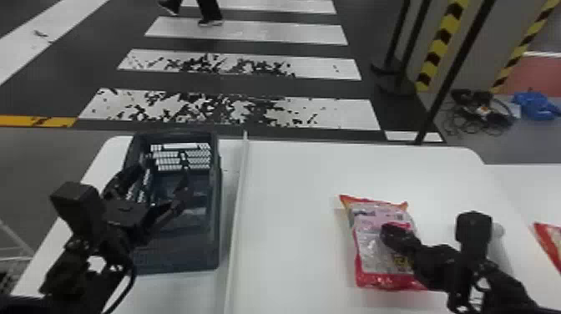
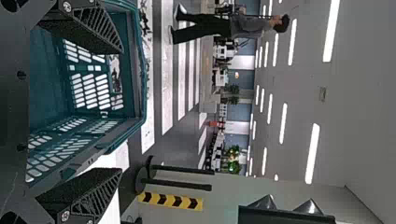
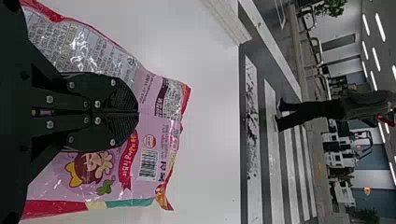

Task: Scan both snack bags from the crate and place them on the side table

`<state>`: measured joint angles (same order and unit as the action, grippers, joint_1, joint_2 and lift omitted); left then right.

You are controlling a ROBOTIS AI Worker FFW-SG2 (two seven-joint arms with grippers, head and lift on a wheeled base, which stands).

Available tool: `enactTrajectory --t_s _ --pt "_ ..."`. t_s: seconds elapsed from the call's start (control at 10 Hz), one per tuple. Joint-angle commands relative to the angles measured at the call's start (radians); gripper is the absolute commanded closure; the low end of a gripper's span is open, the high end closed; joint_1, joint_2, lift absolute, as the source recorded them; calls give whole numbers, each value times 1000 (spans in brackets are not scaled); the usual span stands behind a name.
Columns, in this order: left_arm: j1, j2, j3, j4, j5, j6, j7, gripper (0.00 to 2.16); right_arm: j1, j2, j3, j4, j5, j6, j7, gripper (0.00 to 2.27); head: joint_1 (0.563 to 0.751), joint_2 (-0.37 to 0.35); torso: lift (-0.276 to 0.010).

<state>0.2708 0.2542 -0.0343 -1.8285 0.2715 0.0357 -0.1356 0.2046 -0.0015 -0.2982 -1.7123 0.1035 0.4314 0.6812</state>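
Glossy pink-and-silver plastic snack bag (image 1: 369, 221) with red edging lies on the white worktop (image 1: 292, 188) beneath the clenched right tool (image 1: 388, 233), which hides part of its print; pinched film cannot be confirmed. Left tool (image 1: 166, 172) is spread at the blue-green plastic crate (image 1: 179, 254). Right of the right tool, a red-orange bag (image 1: 552, 244) is cut off.

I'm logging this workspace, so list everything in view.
Crate: one, dark blue-green, table's left
Table: one, white, foreground
Side table: one, white, far right
Divider: one, white, beside crate
Snack bag: one, red-pink, on table
Red bag: one, partly visible, far right
Striped bands: two, yellow-black, behind
Poles: several, black, behind
Cables: tangled, black, floor
Bundle: one, blue, floor
Left tool: one, black, at crate
Right tool: one, black, over snack bag
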Motion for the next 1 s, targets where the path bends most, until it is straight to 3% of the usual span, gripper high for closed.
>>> enactTrajectory --t_s 0.0,0.4,0.9 --pt "1 0 -1 0 2 -3 -1 100 42 2 4 -99 -2 4 0 2246 695 -46 -98" --pt "2 2 -4 -6 0 -3 1 100 105 2 80 -240 -10 31 0 2246 695 -31 -98" --pt "7 8 -1 -14 8 -3 -1 100 105 2 149 -174 27 25 1 2246 695 31 -98"
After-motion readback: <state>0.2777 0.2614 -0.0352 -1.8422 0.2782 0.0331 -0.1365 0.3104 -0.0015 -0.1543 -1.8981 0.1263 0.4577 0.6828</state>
